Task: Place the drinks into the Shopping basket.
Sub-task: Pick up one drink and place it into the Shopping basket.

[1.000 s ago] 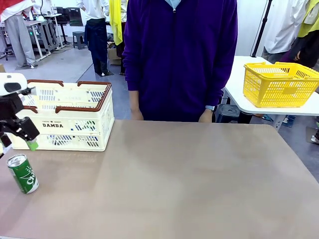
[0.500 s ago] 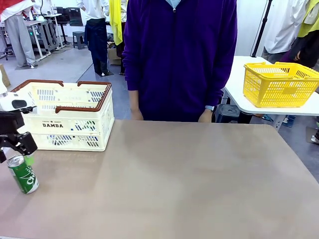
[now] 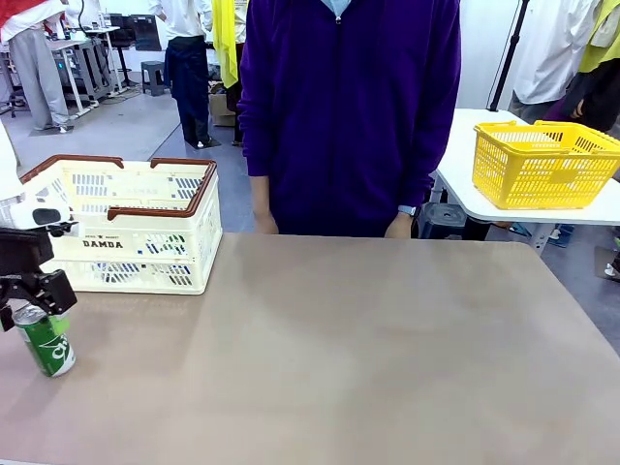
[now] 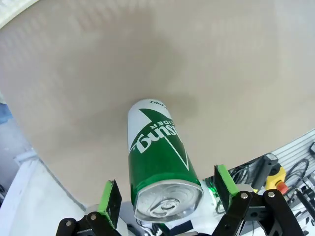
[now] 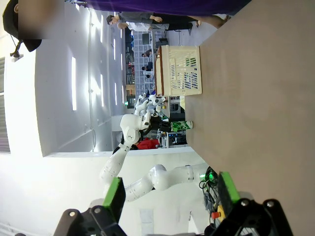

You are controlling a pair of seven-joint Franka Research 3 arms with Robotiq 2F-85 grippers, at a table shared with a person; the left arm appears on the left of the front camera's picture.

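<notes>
The green can (image 3: 47, 346) with white lettering stands upright at the table's near left corner. My left gripper (image 3: 35, 298) hangs right over it, open. In the left wrist view the green pads (image 4: 109, 200) stand on either side of the can's (image 4: 157, 157) silver top, apart from it. The cream Shopping basket (image 3: 145, 237) with brown rim sits behind the can at the far left. My right gripper (image 5: 171, 194) is open and holds nothing; its view shows the basket (image 5: 179, 71) and the can (image 5: 180, 126) far off. The blue can is out of view.
A person in a purple top (image 3: 349, 107) stands at the far edge, hands (image 3: 263, 225) low by the table. A yellow mesh basket (image 3: 542, 165) rests on a white side table at the right. The brown tabletop (image 3: 368, 349) stretches bare to the right.
My left gripper has dropped from beside the basket's front down over the green can's top. The can has not moved.
</notes>
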